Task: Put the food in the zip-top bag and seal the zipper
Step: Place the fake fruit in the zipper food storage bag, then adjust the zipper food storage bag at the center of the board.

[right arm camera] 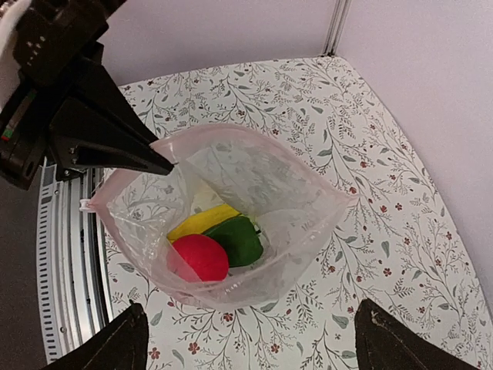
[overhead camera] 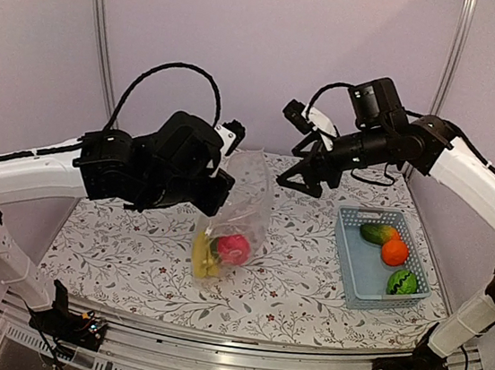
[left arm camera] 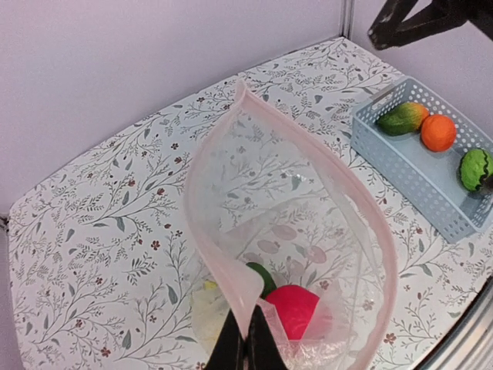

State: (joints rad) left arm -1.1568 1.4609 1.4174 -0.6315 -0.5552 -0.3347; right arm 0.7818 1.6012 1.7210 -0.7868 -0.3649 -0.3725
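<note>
Left fingers (left arm camera: 231, 348) pinch the zipper (left arm camera: 218, 270) (3 fruits (right arm camera: 202, 257) in the bag (left arm camera: 308, 216)), right fingers (right arm camera: 108, 344) gape empty.

Bag (overhead camera: 251, 190) left of basket (overhead camera: 359, 273); apple (overhead camera: 232, 248) inside.

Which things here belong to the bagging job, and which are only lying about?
Job: zip-top bag, zipper, apple, bananas, dark green piece.
Lying about: blue basket, mango, orange, striped green ball, flowered tablecloth.
</note>
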